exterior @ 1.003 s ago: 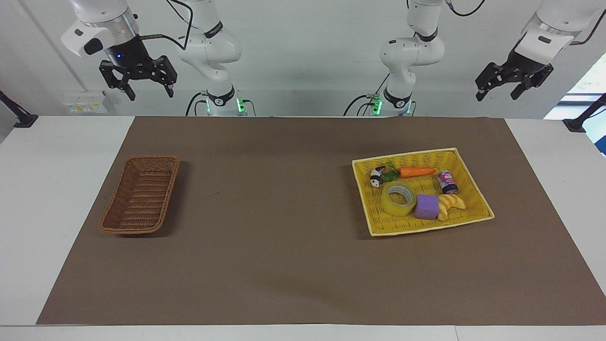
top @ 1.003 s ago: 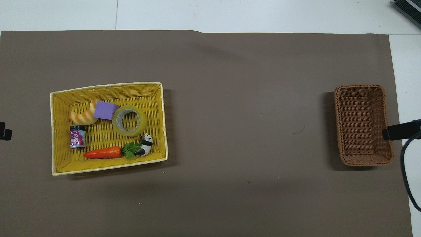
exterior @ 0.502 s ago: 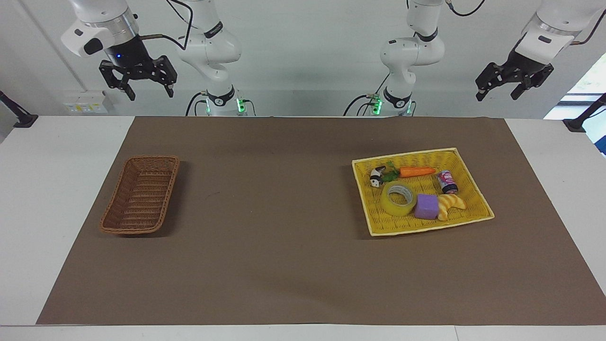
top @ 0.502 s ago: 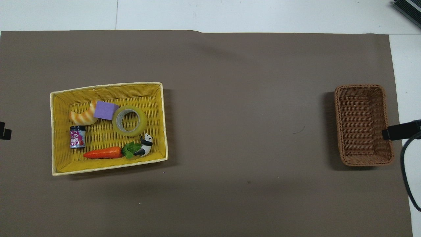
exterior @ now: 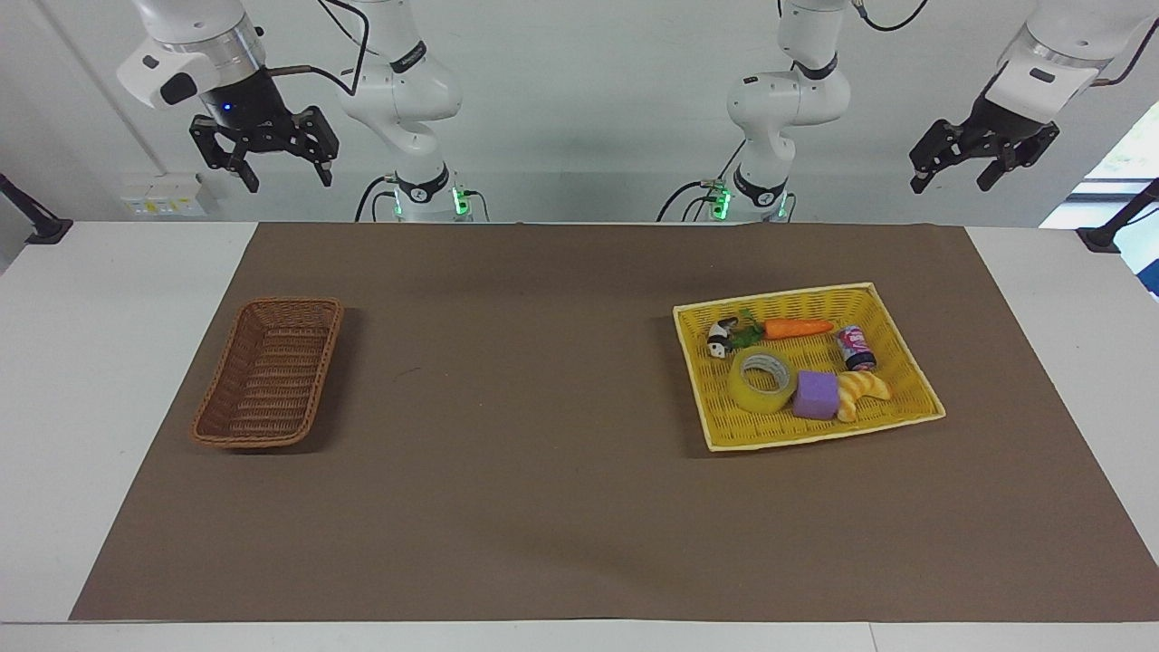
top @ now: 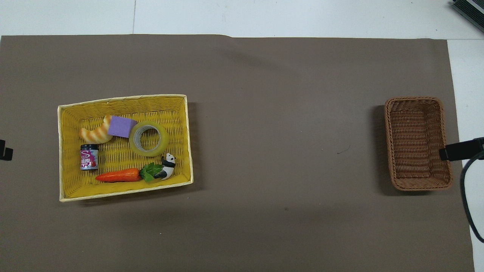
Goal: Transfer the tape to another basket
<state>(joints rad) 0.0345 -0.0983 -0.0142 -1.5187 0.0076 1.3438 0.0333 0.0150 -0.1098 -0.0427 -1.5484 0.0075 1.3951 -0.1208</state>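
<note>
The tape [exterior: 762, 380], a yellow translucent roll with a grey-white core, lies flat in the yellow woven tray [exterior: 779, 294] toward the left arm's end of the table, touching a purple cube [exterior: 817, 395]. It also shows in the overhead view [top: 148, 138]. The brown wicker basket [exterior: 269, 373] stands empty toward the right arm's end, and it shows in the overhead view [top: 418, 142]. My left gripper [exterior: 949, 186] hangs open and empty, raised high near its end of the table. My right gripper [exterior: 285, 178] hangs open and empty, raised high near the basket's end. Both arms wait.
The tray [top: 123, 97] also holds a toy carrot [top: 118, 175], a panda figure [top: 167, 166], a small can [top: 89, 158] and a croissant [top: 95, 132]. A brown mat [exterior: 561, 471] covers the table's middle. The white table [exterior: 81, 380] shows at both ends.
</note>
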